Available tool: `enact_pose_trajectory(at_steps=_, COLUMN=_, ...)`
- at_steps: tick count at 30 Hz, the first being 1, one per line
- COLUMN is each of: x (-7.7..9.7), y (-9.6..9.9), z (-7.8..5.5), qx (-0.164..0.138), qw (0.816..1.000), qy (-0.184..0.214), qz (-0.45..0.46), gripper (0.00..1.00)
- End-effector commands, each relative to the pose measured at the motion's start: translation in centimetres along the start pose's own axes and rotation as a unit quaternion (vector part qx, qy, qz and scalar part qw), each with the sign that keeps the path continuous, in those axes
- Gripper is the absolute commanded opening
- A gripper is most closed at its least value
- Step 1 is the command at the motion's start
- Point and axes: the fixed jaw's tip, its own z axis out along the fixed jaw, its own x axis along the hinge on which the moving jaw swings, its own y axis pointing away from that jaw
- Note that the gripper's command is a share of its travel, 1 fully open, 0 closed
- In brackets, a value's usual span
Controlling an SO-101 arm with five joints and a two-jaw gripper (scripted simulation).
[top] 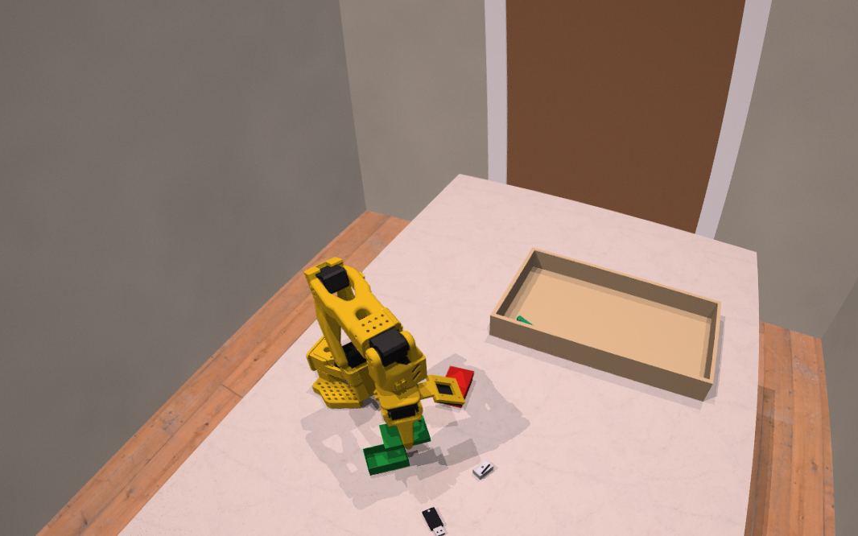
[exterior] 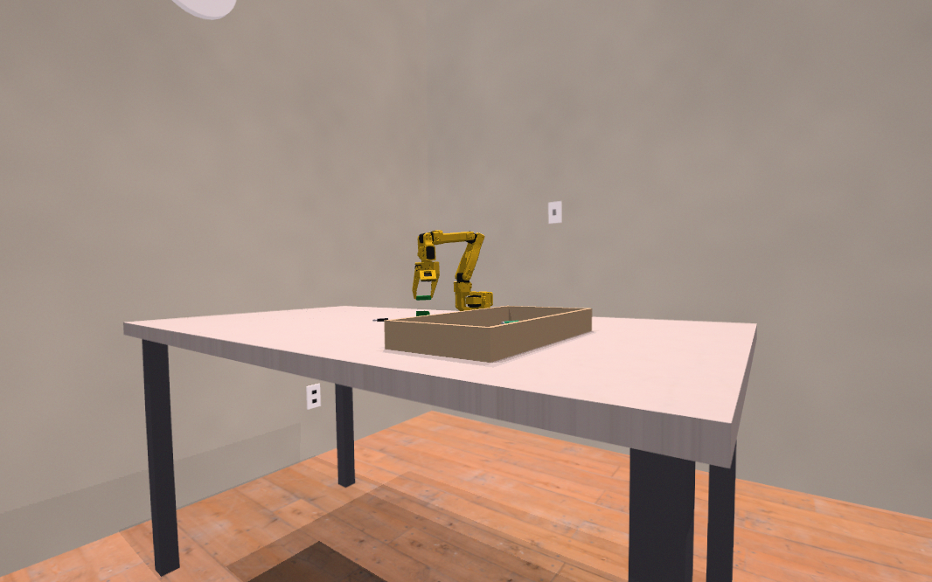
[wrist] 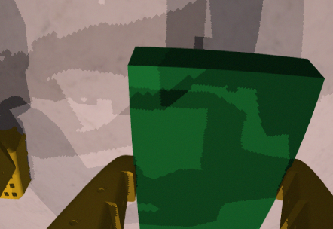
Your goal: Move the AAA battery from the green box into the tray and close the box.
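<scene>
My gripper (top: 409, 436) (exterior: 423, 294) (wrist: 206, 200) is shut on the green lid (top: 391, 435) (exterior: 423, 298) (wrist: 215, 138), gripping its two long sides and holding it flat above the table. The open green base (top: 384, 460) (exterior: 422, 313) stands on the table just below and to the front left of the lid. I cannot see inside the base. The lid hides the base in the wrist view. A small green object (top: 524, 320) (exterior: 504, 322) lies in the near left corner of the brown tray (top: 591, 363) (exterior: 455, 340).
A red box (top: 462, 378) stands right of the arm, partly behind the wrist camera. A small white item (top: 483, 469) lies on the table to the right of the green base, and a black USB stick (top: 433, 520) to its front right. The arm's base is at the left table edge.
</scene>
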Motion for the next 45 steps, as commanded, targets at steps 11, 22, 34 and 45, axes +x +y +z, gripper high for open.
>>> enact_pose_trajectory(at_steps=11, x=3.0, y=0.1, z=-0.4, qx=0.016, qw=1.000, qy=-0.007, qz=0.000, gripper=0.22)
enact_pose_trajectory(at_steps=22, x=3.0, y=0.1, z=-0.4, qx=0.016, qw=1.000, qy=-0.007, qz=0.000, gripper=0.22)
enact_pose_trajectory(at_steps=34, x=3.1, y=0.1, z=-0.4, qx=0.016, qw=1.000, qy=-0.007, qz=0.000, gripper=0.22)
enact_pose_trajectory(at_steps=45, x=3.4, y=0.2, z=-0.4, qx=0.016, qw=1.000, qy=-0.007, qz=0.000, gripper=0.22)
